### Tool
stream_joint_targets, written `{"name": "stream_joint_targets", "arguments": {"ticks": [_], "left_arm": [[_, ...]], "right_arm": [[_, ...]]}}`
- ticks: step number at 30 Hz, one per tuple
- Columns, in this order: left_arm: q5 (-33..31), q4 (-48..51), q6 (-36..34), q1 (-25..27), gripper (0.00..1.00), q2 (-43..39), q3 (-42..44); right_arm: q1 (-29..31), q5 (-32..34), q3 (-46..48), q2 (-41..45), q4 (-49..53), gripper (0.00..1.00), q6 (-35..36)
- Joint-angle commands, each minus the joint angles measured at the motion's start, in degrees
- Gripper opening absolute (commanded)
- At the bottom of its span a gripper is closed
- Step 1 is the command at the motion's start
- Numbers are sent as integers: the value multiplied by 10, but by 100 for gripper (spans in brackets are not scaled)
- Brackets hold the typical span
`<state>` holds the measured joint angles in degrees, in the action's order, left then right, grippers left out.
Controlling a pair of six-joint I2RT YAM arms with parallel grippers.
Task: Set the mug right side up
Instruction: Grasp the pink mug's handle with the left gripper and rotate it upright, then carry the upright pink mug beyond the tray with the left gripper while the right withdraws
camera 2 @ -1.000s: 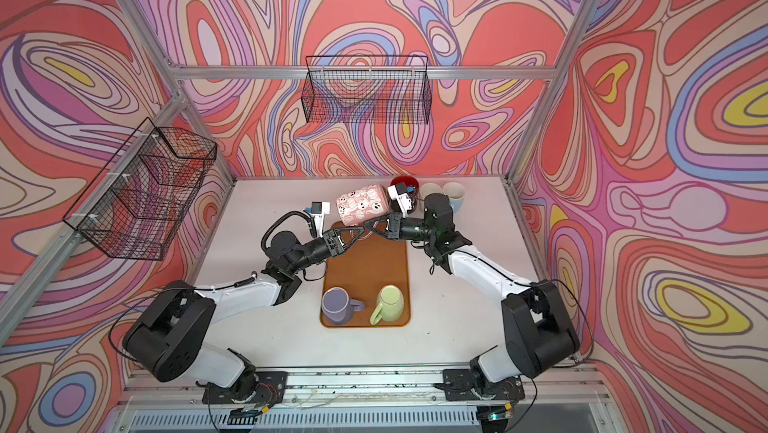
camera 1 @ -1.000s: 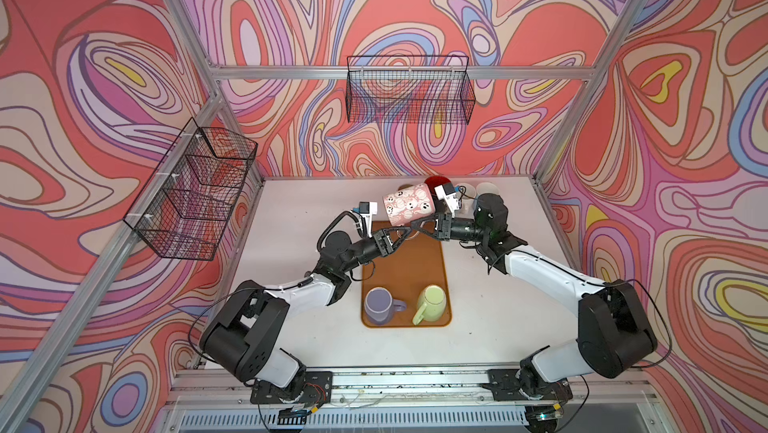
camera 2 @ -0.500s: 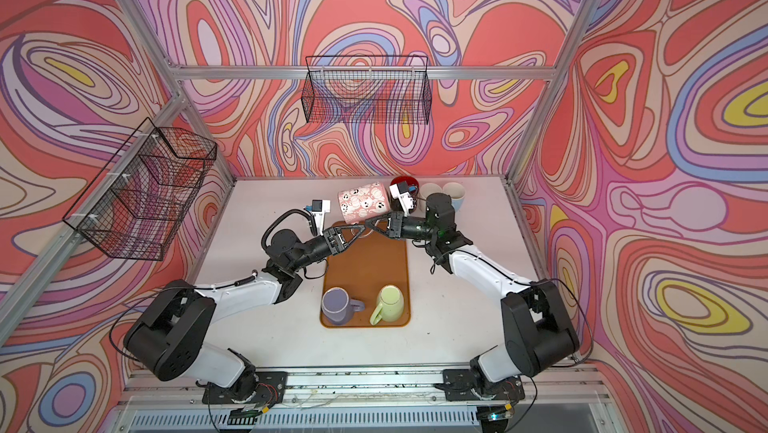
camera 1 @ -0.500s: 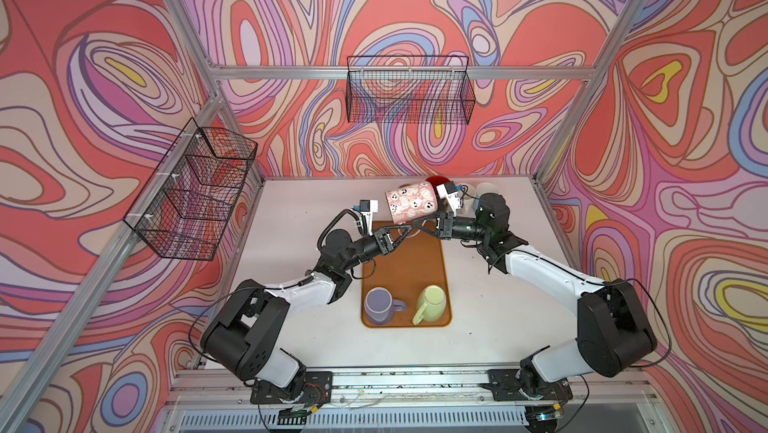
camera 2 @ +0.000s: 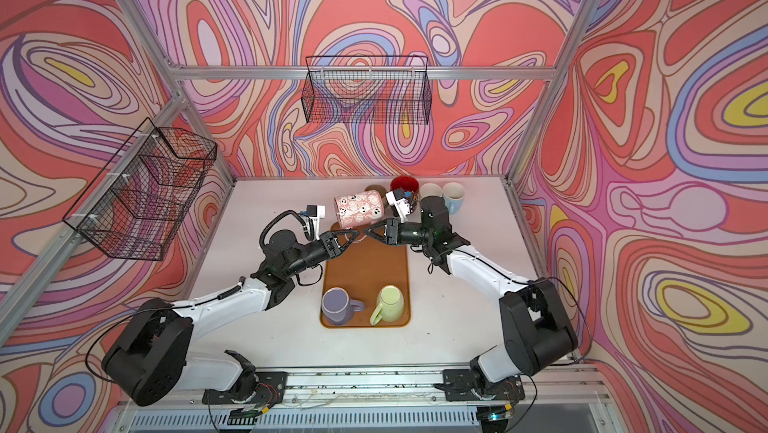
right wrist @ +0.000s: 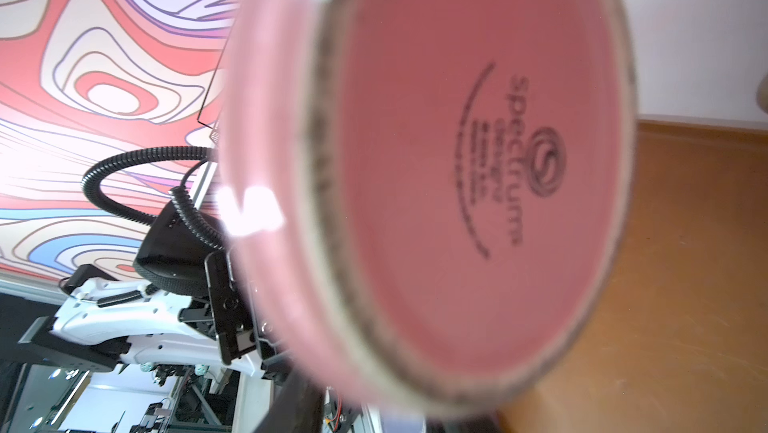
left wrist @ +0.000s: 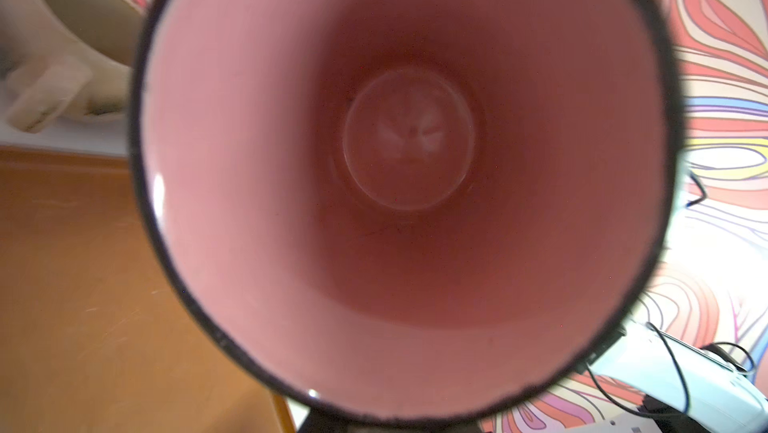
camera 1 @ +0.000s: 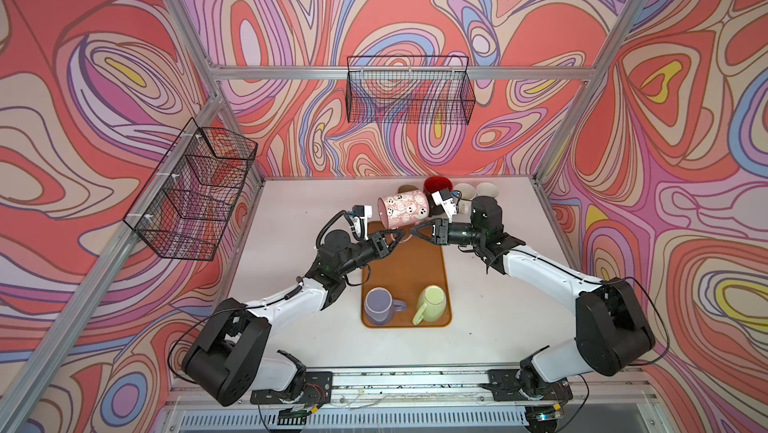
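Up top-center, your left end effector [camera 1: 398, 236] pinches the pink ghost mug [camera 1: 403, 210]; right end effector [camera 1: 417, 230], can't tell. Roll mouth upward slowly.

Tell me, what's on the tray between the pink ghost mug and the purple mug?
Nothing: both top views show bare tray between the purple mug and the pink ghost mug; only the left and right fingers hover above.
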<state>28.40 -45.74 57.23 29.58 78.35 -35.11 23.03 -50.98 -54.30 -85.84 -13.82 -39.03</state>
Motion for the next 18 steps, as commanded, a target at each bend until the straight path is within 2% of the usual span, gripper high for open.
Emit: {"name": "stream_joint_targets", "arguments": {"ticks": [1, 10, 18], "left_arm": [[-45, 1, -14, -14, 0, -32, 3], [-85, 134, -53, -44, 0, -65, -28], [-96, 225, -97, -67, 0, -60, -83]], "right_arm": [[3, 33, -14, 0, 48, 39, 53], [2, 53, -8, 5, 78, 43, 86], [1, 52, 7, 10, 66, 43, 95]]}}
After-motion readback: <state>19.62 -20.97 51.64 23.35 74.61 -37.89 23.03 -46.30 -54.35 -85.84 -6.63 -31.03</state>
